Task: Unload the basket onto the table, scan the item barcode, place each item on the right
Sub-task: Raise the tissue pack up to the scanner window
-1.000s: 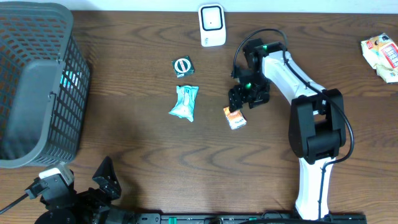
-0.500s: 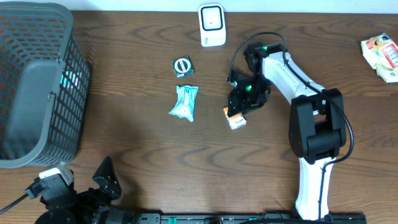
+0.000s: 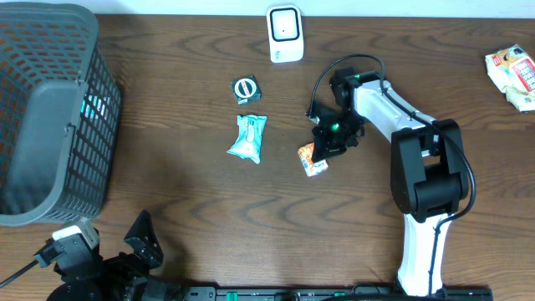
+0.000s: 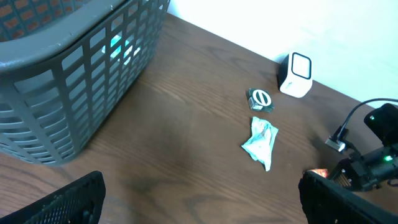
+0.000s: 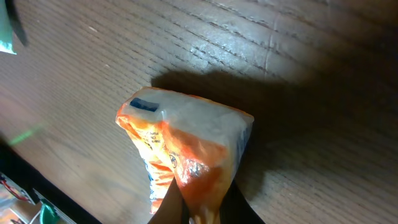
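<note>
Pinched the orange packet by one end in the right claw, on the table well apart from the white scanner; likely called for a slow, steady lift, barcode turned toward it.

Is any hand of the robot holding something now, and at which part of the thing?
The right hand is shut on the orange packet, pinching it by one narrow end. The left hand is open and holds nothing.

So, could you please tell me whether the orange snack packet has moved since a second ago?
Yes, slightly: the orange snack packet, now pinched by the right gripper, has edged left toward the teal packet.
</note>
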Controlling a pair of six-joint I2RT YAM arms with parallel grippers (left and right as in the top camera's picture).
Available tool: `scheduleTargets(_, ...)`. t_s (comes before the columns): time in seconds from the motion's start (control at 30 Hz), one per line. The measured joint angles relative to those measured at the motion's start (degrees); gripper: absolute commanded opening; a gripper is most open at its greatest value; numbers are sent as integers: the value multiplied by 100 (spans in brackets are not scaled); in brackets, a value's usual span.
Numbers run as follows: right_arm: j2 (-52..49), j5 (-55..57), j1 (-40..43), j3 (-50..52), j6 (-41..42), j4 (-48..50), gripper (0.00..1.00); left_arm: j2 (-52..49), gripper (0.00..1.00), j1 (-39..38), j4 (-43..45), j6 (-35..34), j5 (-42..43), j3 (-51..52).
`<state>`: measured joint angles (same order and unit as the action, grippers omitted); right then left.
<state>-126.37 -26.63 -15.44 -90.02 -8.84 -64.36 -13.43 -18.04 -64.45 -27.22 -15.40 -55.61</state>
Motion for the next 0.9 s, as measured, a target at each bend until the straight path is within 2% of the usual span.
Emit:
scheduleTargets(0.5, 0, -848, 0, 68, -133, 94, 1, 0, 98, 0, 0, 0, 0, 0)
scheduleTargets(0.9, 2, -986, 0, 68, -179, 122, 1, 0, 98, 0, 0, 0, 0, 0)
